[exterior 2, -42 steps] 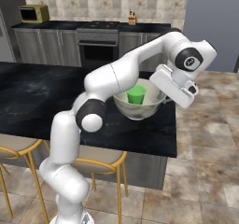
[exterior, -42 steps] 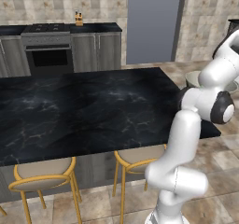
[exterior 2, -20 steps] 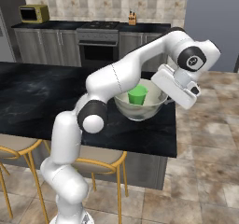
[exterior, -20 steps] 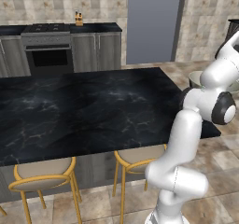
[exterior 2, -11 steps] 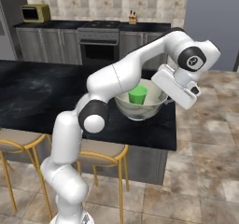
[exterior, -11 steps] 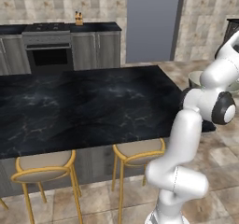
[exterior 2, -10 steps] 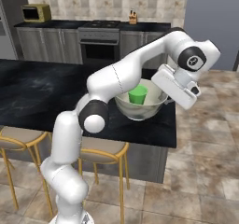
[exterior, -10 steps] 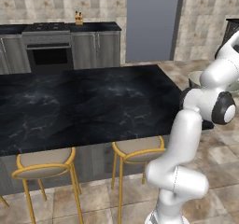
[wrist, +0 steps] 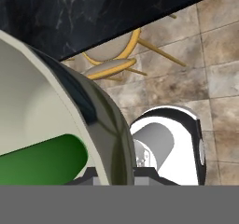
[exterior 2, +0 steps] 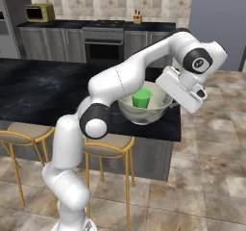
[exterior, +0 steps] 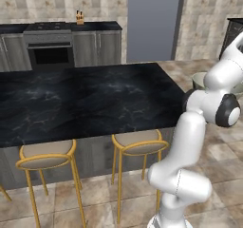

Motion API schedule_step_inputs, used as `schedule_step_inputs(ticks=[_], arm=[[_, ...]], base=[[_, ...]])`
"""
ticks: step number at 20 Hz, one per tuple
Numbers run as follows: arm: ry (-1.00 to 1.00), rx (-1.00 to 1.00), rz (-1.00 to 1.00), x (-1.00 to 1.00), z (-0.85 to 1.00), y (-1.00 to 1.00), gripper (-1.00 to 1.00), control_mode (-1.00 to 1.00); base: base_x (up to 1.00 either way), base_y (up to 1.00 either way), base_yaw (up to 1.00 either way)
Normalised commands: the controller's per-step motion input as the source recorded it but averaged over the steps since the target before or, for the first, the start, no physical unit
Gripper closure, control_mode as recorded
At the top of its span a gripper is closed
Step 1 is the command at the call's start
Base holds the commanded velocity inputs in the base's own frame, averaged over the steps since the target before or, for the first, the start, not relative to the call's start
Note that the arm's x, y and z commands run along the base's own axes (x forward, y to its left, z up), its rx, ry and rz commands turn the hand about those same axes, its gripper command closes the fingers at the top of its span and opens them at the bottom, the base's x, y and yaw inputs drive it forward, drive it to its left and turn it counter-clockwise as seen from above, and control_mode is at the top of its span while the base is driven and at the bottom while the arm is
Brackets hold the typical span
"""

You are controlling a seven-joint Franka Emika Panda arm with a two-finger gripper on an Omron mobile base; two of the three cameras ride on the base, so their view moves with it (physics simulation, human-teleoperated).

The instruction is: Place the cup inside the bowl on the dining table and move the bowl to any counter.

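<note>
One step is done: the cup point(exterior 2: 141, 98) sits in the bowl point(exterior 2: 144, 110). Fingers point(exterior 2: 176, 96) grasp the bowl's rim at 3 o'clock, at the dining bench point(exterior 2: 43, 93) edge. Next, likely carry it level to the far counter point(exterior 2: 67, 25) at 11 o'clock.

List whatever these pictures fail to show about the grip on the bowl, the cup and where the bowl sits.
- Jaws: in the right base view the hand's white body covers them at the bowl rim; shut on it.
- Cup: its lower part is hidden by the bowl wall; the hand view cuts it off at the left edge.
- Bowl underside: whether it touches the dining table cannot be told.
</note>
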Motion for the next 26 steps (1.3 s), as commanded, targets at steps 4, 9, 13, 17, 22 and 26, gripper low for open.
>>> schedule_step_inputs(ticks=[4,9,13,17,22,26], arm=[[0.00,0.00,0.00,0.00,0.00,0.00,1.00,1.00],[0.00,0.00,0.00,0.00,0.00,0.00,1.00,1.00],[0.00,0.00,0.00,0.00,0.00,0.00,1.00,1.00],[0.00,0.00,0.00,0.00,0.00,0.00,1.00,1.00],[0.00,0.00,0.00,0.00,0.00,0.00,1.00,1.00],[0.00,0.00,0.00,0.00,0.00,0.00,1.00,1.00]], base=[[0.04,-0.24,0.01],[0.20,-0.37,0.01],[0.28,-0.53,0.00],[0.28,-0.67,0.00],[0.33,-0.72,0.00],[0.41,-0.73,0.00]])
